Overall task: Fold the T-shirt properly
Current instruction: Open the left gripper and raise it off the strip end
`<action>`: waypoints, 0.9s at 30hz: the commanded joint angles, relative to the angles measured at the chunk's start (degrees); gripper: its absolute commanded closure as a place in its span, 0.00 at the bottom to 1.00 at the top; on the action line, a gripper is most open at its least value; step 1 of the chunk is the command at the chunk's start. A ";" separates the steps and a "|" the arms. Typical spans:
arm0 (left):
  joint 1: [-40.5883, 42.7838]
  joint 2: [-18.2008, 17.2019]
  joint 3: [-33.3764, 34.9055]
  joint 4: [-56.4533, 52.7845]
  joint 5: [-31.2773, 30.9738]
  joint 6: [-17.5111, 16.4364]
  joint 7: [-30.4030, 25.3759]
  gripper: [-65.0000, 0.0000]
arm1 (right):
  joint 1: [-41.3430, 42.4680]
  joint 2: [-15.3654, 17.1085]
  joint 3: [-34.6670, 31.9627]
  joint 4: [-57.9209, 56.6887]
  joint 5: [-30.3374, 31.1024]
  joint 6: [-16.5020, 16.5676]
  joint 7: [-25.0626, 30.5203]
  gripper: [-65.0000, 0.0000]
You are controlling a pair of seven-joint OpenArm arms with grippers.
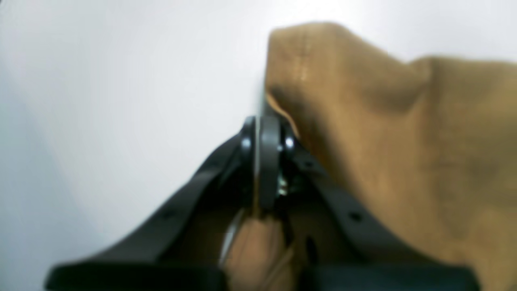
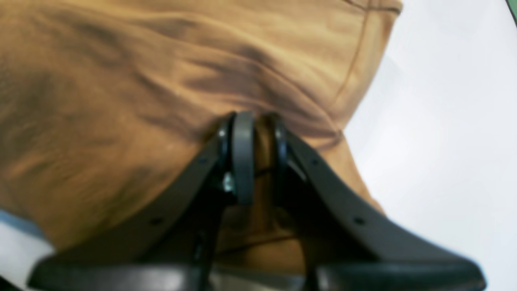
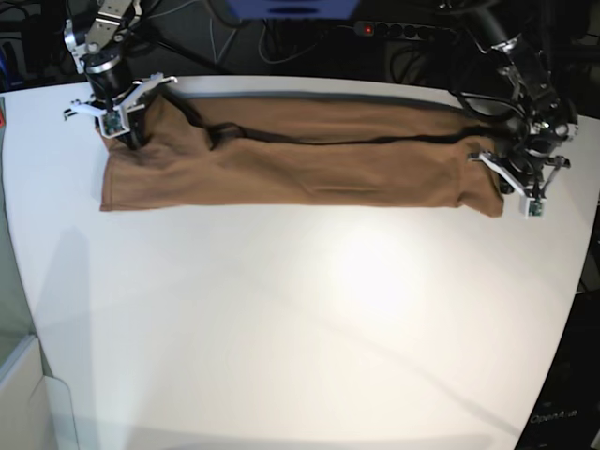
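The brown T-shirt (image 3: 300, 164) lies as a long, narrow band across the far part of the white table (image 3: 300, 328). My right gripper (image 3: 122, 127) is at the shirt's left end in the base view. In the right wrist view the right gripper (image 2: 258, 125) is shut on a fold of the T-shirt (image 2: 121, 81), with cloth showing between the fingers. My left gripper (image 3: 514, 180) is at the other end. The left wrist view shows the left gripper (image 1: 264, 125) with fingers pressed together at the edge of the T-shirt (image 1: 404, 141), pinching it.
Cables and a power strip (image 3: 394, 30) run behind the table's far edge. A dark shadow line (image 3: 328, 97) follows the shirt's far side. The table's right edge passes close to the left arm (image 3: 525, 75).
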 commanded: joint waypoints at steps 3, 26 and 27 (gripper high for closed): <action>-2.06 -0.34 0.38 -2.66 1.30 -0.56 1.63 0.97 | 2.66 0.28 1.65 -1.61 -2.70 -0.49 0.38 0.92; -4.61 -1.92 -6.31 4.28 6.75 -0.56 13.23 0.97 | 14.53 7.39 5.43 -16.03 -6.30 -0.49 -3.84 0.92; -4.43 -1.75 -6.13 4.28 6.75 -0.56 13.23 0.95 | 14.36 7.30 5.43 -15.94 -6.30 -0.49 -3.84 0.92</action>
